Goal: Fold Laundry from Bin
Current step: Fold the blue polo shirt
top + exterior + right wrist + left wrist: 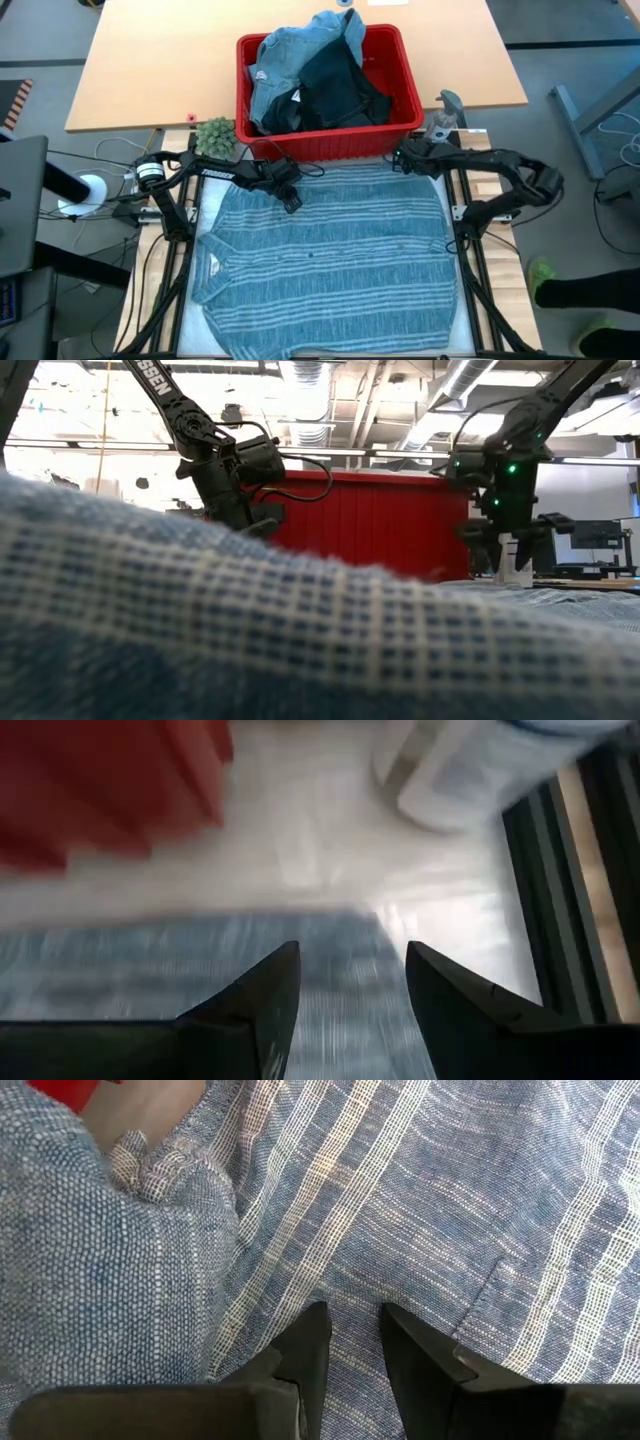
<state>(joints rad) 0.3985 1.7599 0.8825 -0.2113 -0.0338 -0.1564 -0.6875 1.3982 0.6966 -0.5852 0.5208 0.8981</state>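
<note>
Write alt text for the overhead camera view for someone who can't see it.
A blue-grey striped shirt lies spread flat on the table, both arms' end effectors at its far edge: left, right. Behind it, a red bin holds denim and dark garments.

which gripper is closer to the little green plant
Left. The left gripper sits on the shirt just right of the plant; the right gripper is across the table, past the bin.

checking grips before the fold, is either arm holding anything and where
Right gripper holds nothing, jaws open over the striped shirt corner. Left gripper sits on the shirt; hold cannot be told.
</note>
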